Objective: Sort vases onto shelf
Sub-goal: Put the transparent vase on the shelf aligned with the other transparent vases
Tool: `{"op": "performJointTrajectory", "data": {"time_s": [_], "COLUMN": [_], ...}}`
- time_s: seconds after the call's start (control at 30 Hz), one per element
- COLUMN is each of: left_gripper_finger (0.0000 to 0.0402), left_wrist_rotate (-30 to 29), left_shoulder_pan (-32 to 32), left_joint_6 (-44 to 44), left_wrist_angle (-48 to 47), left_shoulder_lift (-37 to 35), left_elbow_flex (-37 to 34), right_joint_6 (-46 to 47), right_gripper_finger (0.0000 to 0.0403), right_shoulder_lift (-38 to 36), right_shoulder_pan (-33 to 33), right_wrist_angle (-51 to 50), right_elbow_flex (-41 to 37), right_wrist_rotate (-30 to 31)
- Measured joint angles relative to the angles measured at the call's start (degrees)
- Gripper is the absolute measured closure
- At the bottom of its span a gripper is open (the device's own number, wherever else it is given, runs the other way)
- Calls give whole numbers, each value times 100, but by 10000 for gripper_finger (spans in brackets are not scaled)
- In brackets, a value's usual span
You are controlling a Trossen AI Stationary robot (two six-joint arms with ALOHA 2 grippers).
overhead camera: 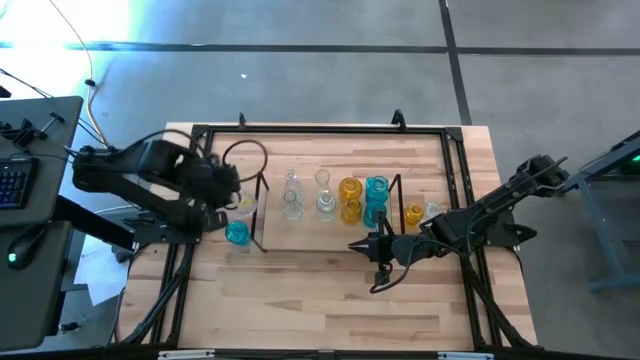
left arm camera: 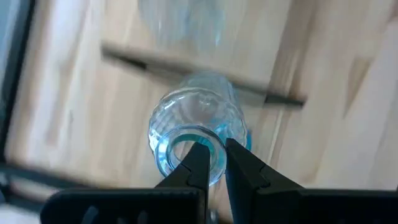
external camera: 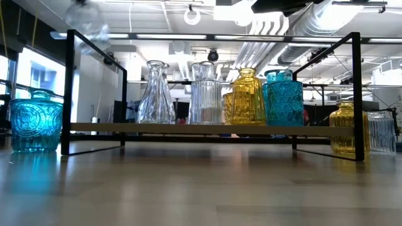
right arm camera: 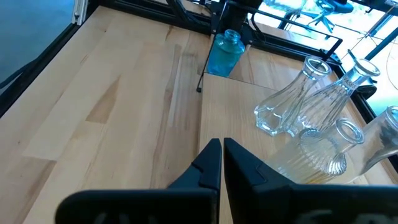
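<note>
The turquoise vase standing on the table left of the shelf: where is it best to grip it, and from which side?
Grip the turquoise vase at its narrow neck, coming from above. It stands upright, its body is wide and rounded, and the shelf frame stands close beside it.

My table point(overhead camera: 300, 300) is pale wood, planks running lengthwise, with the grain and a few darker streaks plain to see. A large black frame point(overhead camera: 320, 129) rims it, with struts slanting down toward the near corners. Around it lies a grey floor point(overhead camera: 300, 60) crossed by dark seam lines, with a bright glare at one corner. To my left a dark desk holds a keyboard point(overhead camera: 14, 180) with blue-lit keys, and a yellow cable point(overhead camera: 92, 95) trails over the floor near it. Some white papers point(overhead camera: 90, 285) lie on the floor beside the table. Looking level across the wood, I see a ceiling with white ducts point(external camera: 282, 25) and hanging lamps, and a bright window point(external camera: 38, 81).
</note>
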Motion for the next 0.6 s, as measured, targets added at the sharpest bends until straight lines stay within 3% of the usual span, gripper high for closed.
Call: {"op": "performJointTrajectory", "data": {"time_s": [0.3,0.6], "left_gripper_finger": [387,387], "left_wrist_rotate": [17,436], "left_shoulder_pan": [1,-250], "left_joint_6": [1146,1662], "left_wrist_angle": [-3,-9], "left_shoulder_lift": [1326,2635], "left_elbow_flex": [2147,2355], "right_joint_6": [0,0], "right_gripper_finger": [403,403], "right_shoulder_lift": [0,0], "right_shoulder_pan": [0,0], "right_wrist_angle": [15,15], "right_elbow_flex": [0,0], "right_wrist_rotate": [0,-2]}}
